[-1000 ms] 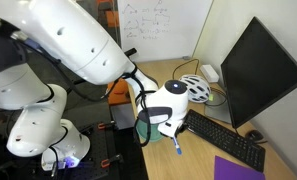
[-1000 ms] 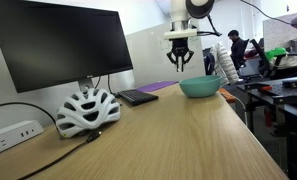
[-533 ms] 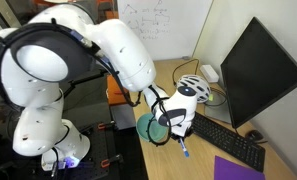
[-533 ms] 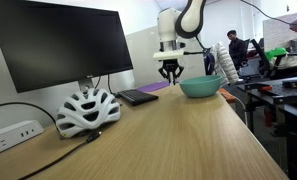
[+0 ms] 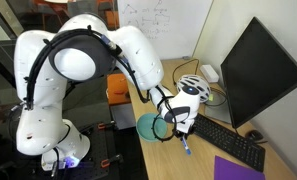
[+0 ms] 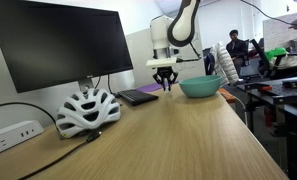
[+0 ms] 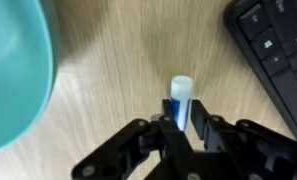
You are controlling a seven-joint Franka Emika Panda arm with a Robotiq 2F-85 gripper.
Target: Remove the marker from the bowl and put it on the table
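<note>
My gripper [image 7: 183,122] is opening to let go of the marker [image 7: 180,97], a short whitish stick with blue that pokes out below the fingers, just above the wooden table [image 7: 118,70]. The teal bowl [image 7: 13,70] lies to the left of the marker in the wrist view and looks empty. In an exterior view the gripper [image 5: 181,133] is letting go of the marker [image 5: 186,146] down over the table between the bowl [image 5: 151,127] and the keyboard. In an exterior view the gripper [image 6: 165,78] hangs low over the table [image 6: 178,140], left of the bowl [image 6: 199,87].
A black keyboard [image 7: 273,50] lies right of the marker; it also shows in an exterior view [image 5: 228,138]. A white bicycle helmet [image 6: 86,108], a monitor [image 6: 58,45], a purple sheet [image 5: 238,168] and a power strip [image 6: 13,133] are on the table.
The gripper has carried the marker away from above the bowl, sideways and downward, to just over the table beside the keyboard.
</note>
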